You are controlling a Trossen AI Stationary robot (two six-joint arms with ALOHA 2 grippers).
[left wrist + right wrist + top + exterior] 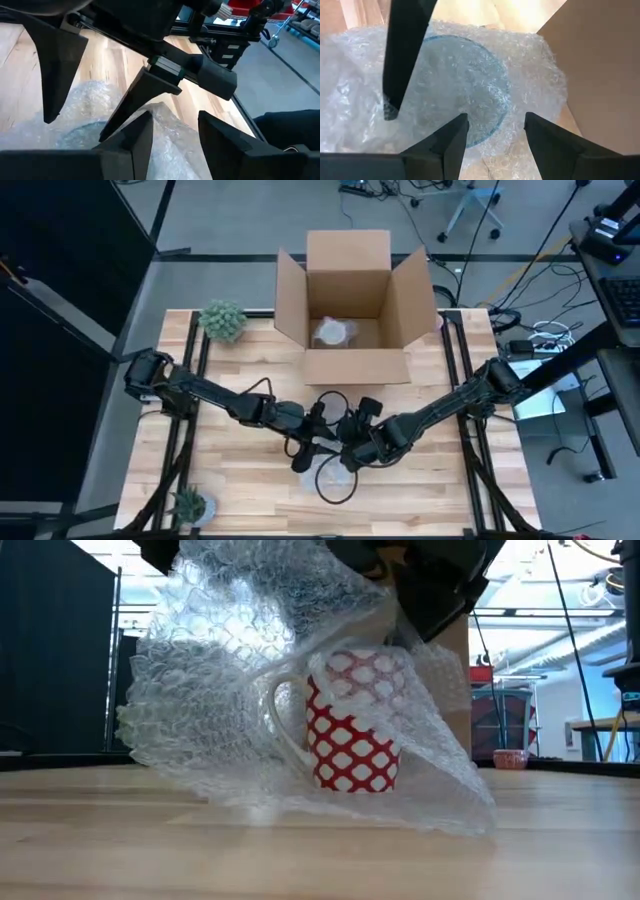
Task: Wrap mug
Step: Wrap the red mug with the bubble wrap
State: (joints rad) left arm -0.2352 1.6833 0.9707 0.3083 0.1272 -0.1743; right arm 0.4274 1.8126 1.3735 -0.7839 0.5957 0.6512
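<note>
Colours and patterns on your bench

Below both sets of black jaws you see a mug (352, 730) in red with a lattice of white diamonds and a white handle, its inside bluish through the clear, bubble-dotted bubble wrap (215, 670) draped over it. The wrap reads frosty white. The bench (250, 490) under the jaws is pale blond wood in narrow strips with darker streaks. Beyond the jaws stands a plain tan cardboard box (350, 290), something whitish inside it. Off to the left arm's side you have two green plants (222, 320), the nearer one in a light pot.
</note>
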